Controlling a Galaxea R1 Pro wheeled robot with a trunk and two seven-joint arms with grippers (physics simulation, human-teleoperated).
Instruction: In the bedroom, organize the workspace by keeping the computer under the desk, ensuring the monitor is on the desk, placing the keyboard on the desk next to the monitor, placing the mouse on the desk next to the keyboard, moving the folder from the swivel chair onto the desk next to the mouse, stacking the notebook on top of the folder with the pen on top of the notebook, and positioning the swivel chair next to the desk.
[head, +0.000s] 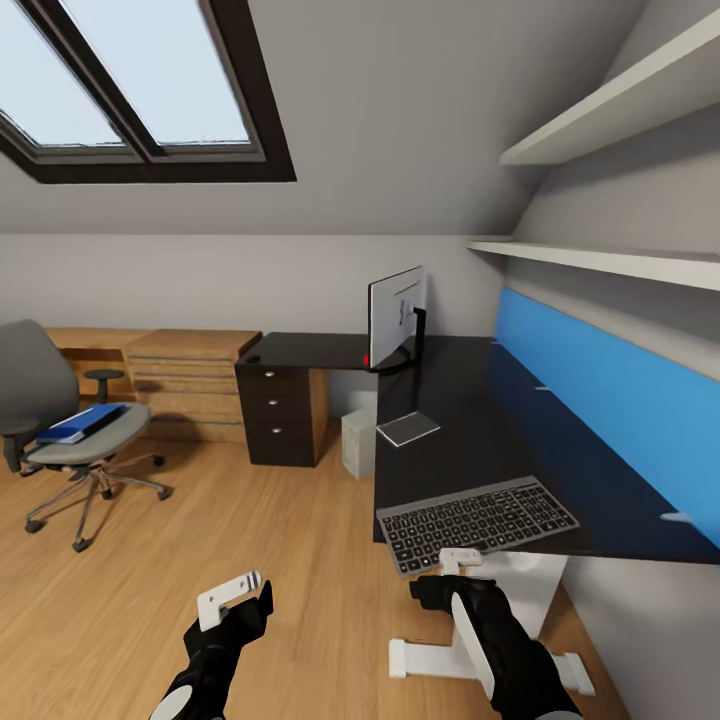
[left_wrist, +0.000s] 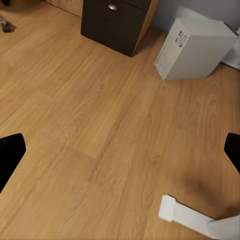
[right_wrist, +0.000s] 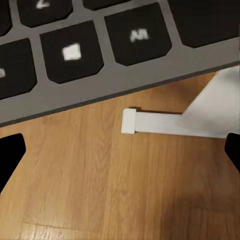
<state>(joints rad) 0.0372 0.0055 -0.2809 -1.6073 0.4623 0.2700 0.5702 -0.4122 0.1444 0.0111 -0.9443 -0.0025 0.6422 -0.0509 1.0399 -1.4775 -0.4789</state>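
The grey keyboard with black keys lies at the black desk's near end, its front edge overhanging. My right gripper stands open just above and in front of that overhanging edge; in the right wrist view the keyboard is very close beyond the wide-apart gripper. My left gripper hangs open over the floor. The monitor stands at the desk's far end. The white computer sits on the floor under the desk. A blue folder lies on the swivel chair, far left.
A thin pale flat item lies mid-desk. A dark drawer cabinet stands beside the computer, with wooden drawers behind. The desk's white foot lies on the floor below my right arm. A blue panel backs the desk.
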